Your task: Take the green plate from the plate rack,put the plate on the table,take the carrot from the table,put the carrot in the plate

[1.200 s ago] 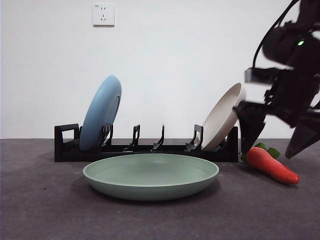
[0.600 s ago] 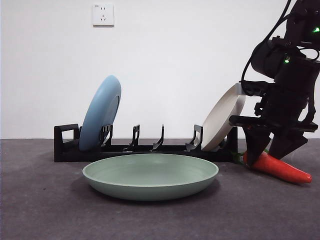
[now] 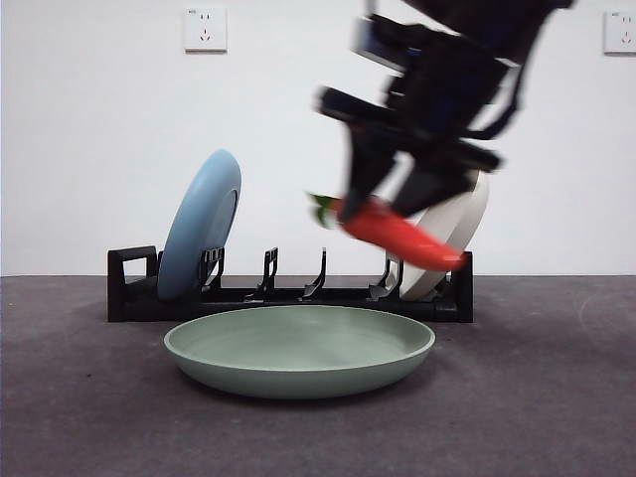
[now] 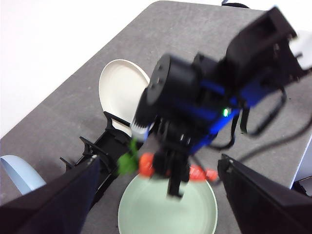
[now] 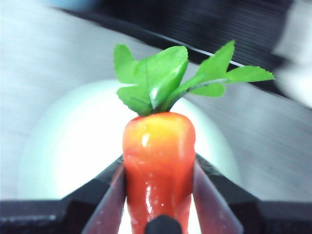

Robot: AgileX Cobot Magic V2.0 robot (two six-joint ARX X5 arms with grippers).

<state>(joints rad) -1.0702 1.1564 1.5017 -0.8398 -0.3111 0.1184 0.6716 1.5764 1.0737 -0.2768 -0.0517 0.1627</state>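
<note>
My right gripper (image 3: pixel 393 204) is shut on the orange carrot (image 3: pixel 397 234) and holds it in the air above the right part of the green plate (image 3: pixel 298 350), with its leaves pointing left. The plate lies flat on the table in front of the black plate rack (image 3: pixel 288 288). In the right wrist view the carrot (image 5: pixel 158 161) sits between the two jaws, over the plate (image 5: pixel 73 146). The left wrist view looks down from high up on the right arm (image 4: pixel 195 102), the carrot (image 4: pixel 168 165) and the plate (image 4: pixel 168 209); my left gripper (image 4: pixel 156 204) is open and empty.
A light blue plate (image 3: pixel 202 225) stands in the rack's left end and a beige-white plate (image 3: pixel 452 234) leans at its right end, just behind the carrot. A wall socket (image 3: pixel 205 29) is on the white wall behind.
My right gripper closed on the carrot at the table's right, lifted it and carried it left and up, to above the green plate. The plate and rack have not moved.
</note>
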